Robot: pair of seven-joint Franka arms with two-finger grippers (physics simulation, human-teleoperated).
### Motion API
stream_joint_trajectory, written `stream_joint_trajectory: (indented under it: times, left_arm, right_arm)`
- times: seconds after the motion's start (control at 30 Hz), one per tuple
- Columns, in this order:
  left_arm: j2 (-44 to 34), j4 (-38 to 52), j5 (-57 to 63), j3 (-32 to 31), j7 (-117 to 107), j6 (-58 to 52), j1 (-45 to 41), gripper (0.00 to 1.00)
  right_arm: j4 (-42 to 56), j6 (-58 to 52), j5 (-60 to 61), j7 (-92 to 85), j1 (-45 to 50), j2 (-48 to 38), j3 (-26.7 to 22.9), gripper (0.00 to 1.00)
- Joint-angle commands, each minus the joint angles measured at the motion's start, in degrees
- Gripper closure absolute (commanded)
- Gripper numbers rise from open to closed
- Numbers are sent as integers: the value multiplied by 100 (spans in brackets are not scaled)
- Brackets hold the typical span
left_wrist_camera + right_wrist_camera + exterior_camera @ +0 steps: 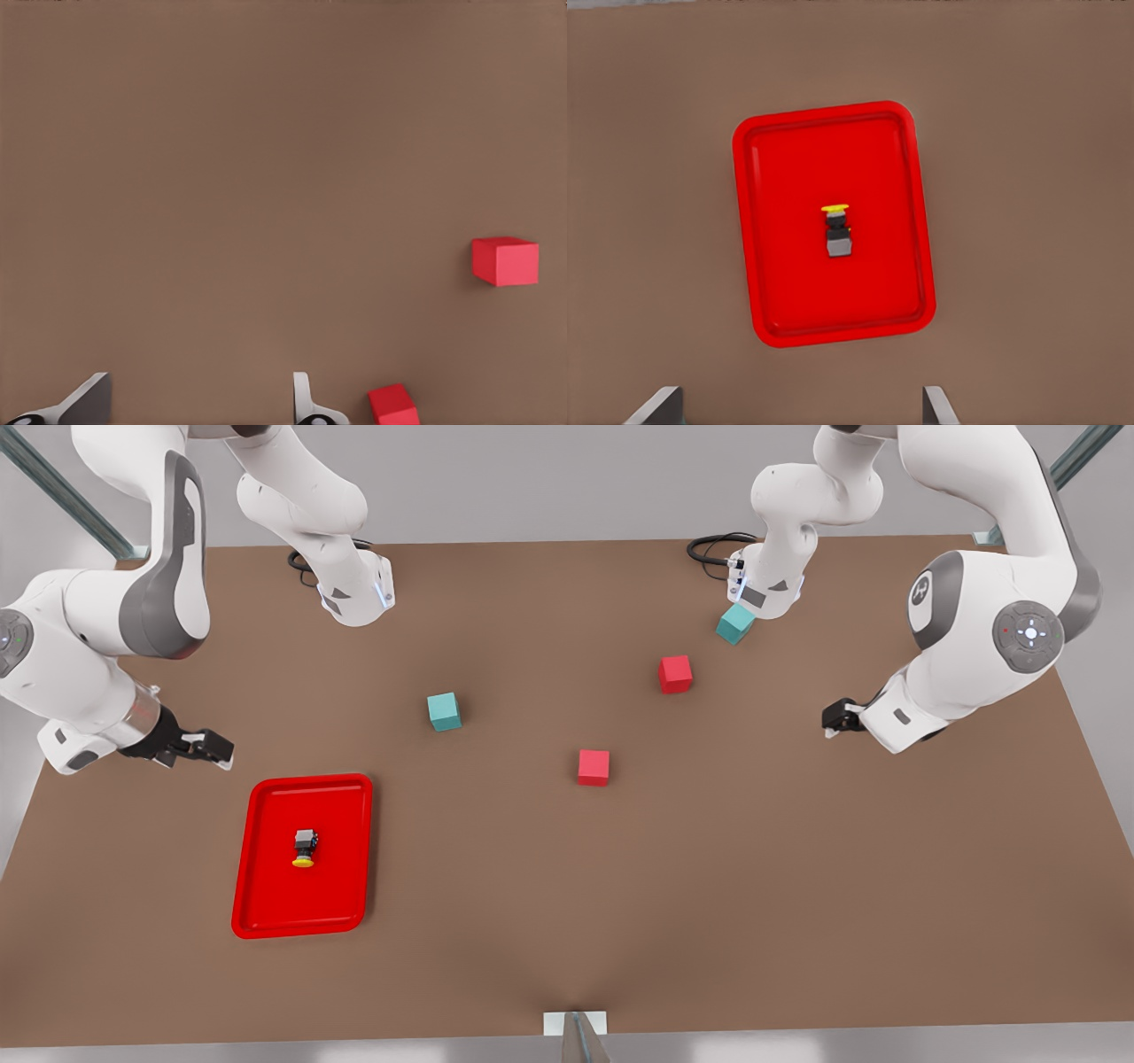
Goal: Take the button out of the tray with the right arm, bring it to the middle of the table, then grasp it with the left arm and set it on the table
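While the button (pixel 304 849) lies on its side in the middle of the red tray (pixel 266 908), nothing of the task is done, as far as you can judge from these renders. The tray sits on the table (pixel 709 886) toward the front view's left, and the button's yellow cap points away from its dark body, with bare tray floor all round it.

Your right gripper (pixel 202 747) hangs above the table just beyond the tray's far edge, apart from it, and its fingers (pixel 656 407) stand wide with nothing between them; its wrist camera looks straight down on tray and button. Your left gripper (pixel 837 717) waits on the front view's right, well apart from the tray, fingers (pixel 306 403) also spread wide and empty, with two red cubes (pixel 505 261) near it.

You have every step left: the descent into the tray, the pick, the carry to mid-table, the handover to the left arm, and the placing.
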Motion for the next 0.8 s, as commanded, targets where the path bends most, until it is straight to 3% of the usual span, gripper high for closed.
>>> stream_joint_trajectory:
  times: [0.0,0.2,0.37,0.4,0.77]
  left_arm:
    - [-4,0,3,-1,49,54,-1,0]
    - [57,44,56,8,-92,80,-54,0]
    - [259,632,118,-36,-47,-280,140,0]
    - [330,905,83,-27,14,-324,166,0]
    - [1094,896,118,26,-92,-113,262,0]
  right_arm:
    - [3,137,4,55,-26,6,2,0]
    - [284,181,48,81,-62,955,-7,0]
    - [636,251,83,90,35,1965,2,0]
    - [907,225,4,90,193,2484,11,0]
    - [829,928,-137,-701,53,3117,-24,0]
